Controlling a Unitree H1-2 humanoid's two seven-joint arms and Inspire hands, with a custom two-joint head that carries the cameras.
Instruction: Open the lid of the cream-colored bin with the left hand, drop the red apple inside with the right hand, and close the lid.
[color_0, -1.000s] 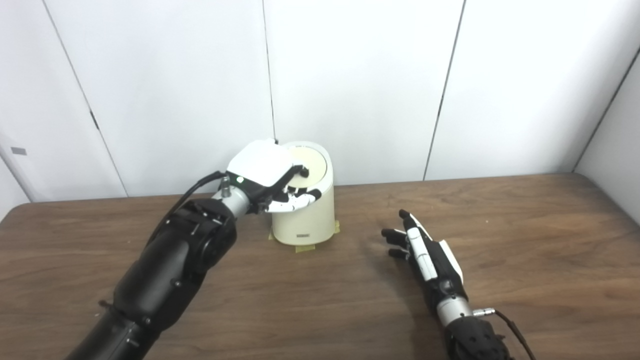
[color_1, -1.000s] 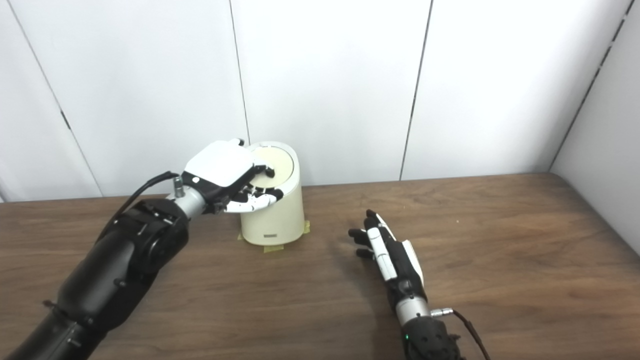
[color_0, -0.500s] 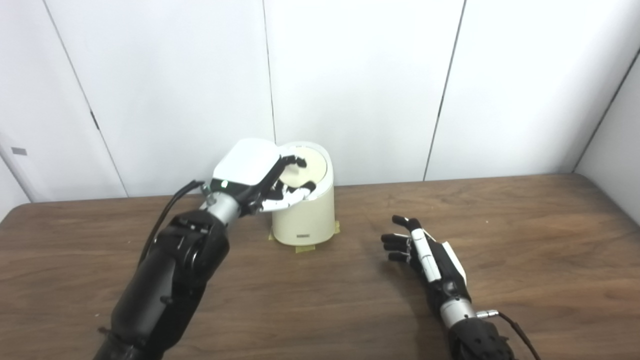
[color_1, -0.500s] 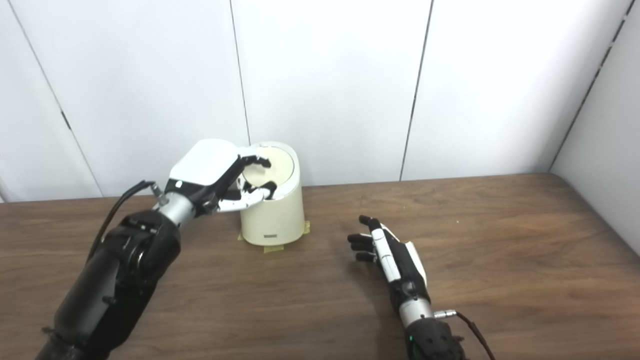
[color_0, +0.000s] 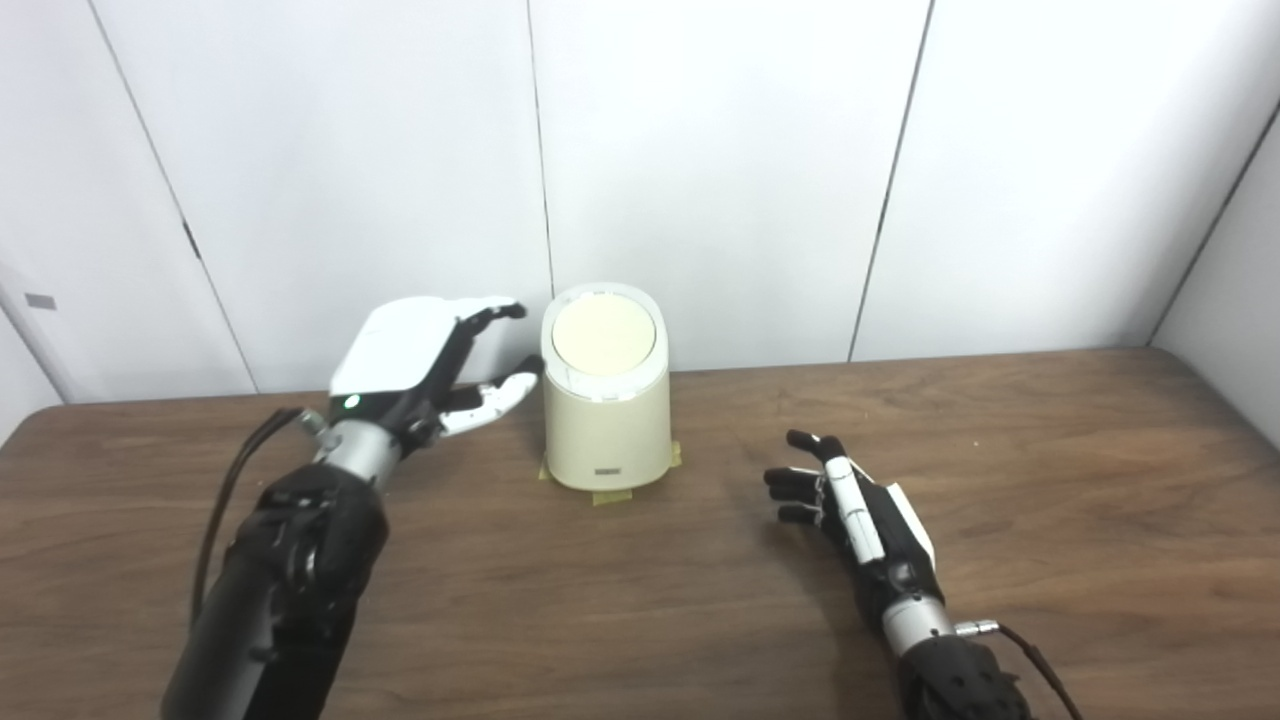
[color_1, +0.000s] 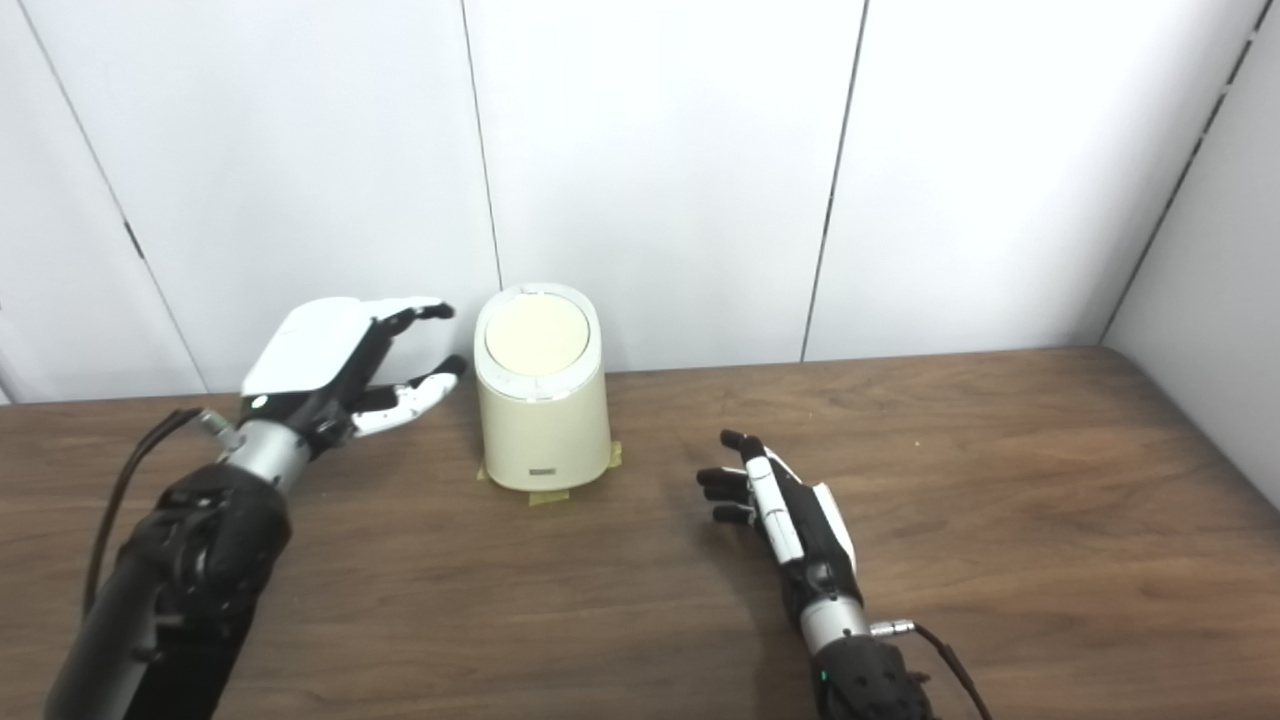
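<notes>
One cream bin, lid closed, sits just right of the spread, empty left hand; the right hand, fingers apart, holds nothing.

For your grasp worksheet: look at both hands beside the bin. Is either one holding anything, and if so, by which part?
Nothing is held. The left hand is open beside the bin, not touching it; the right hand is open over the table.

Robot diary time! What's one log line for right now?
cream-colored bin: lid shut | left hand: open, beside bin | right hand: open, empty | apple: unseen
</notes>
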